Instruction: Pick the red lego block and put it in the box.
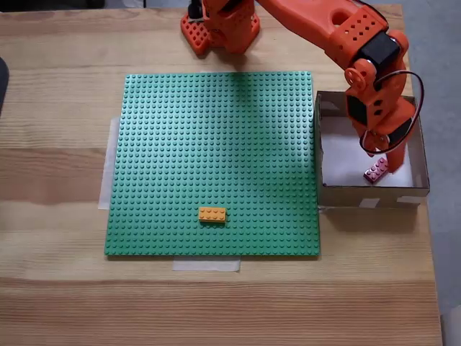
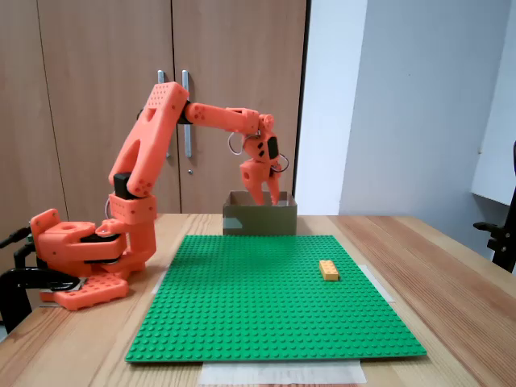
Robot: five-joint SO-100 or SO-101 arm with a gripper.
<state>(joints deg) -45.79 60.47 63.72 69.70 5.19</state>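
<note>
The red lego block (image 1: 375, 171) lies tilted on the white bottom of the box (image 1: 371, 194), close to the wall nearest the table's front edge. My gripper (image 1: 382, 161) reaches down into the box from above, with one orange finger (image 1: 395, 160) just right of the block. In the fixed view from the side, the gripper (image 2: 265, 196) dips behind the wall of the box (image 2: 260, 219) with its two fingers spread apart, so it looks open. From that side the block is hidden by the box wall.
A green studded baseplate (image 1: 216, 144) taped to the wooden table lies left of the box. An orange-yellow brick (image 1: 212, 214) sits on its near part, also seen as the brick (image 2: 328, 269). The arm's base (image 2: 81, 250) stands at the table's far edge.
</note>
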